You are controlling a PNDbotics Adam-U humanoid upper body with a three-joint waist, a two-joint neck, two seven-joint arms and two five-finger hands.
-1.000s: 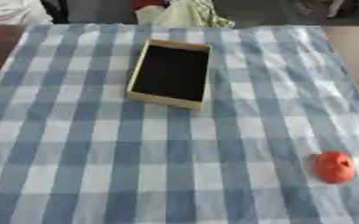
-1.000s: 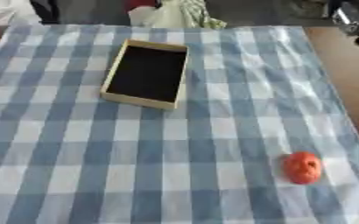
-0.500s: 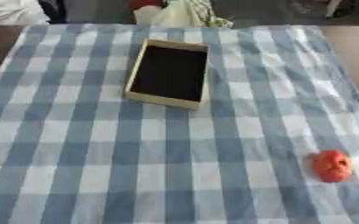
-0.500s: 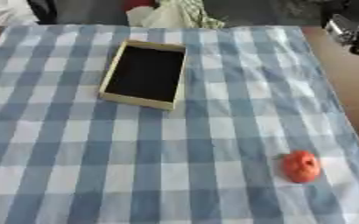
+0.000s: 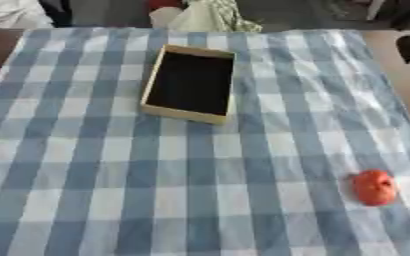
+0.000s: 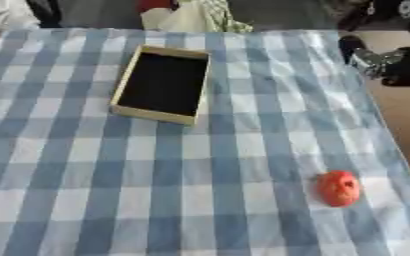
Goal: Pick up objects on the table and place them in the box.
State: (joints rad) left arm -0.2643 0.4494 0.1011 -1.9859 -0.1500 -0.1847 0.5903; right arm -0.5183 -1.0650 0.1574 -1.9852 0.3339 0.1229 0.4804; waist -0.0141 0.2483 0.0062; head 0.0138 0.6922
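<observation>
On the blue-and-white checked tablecloth (image 5: 95,165), far centre, sits an empty shallow tan box with dark interior (image 5: 190,83); nothing placed yet. Small red-orange round object (image 6: 338,188) lies near right, well apart. Right hand (image 6: 366,56) shows at upper right edge, fingers unclear, cannot tell.

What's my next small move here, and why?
Probably bring the right hand, at the table's far right edge, down toward the red rounded object on the checked cloth. It lies untouched, and the shallow tan box looks empty.
</observation>
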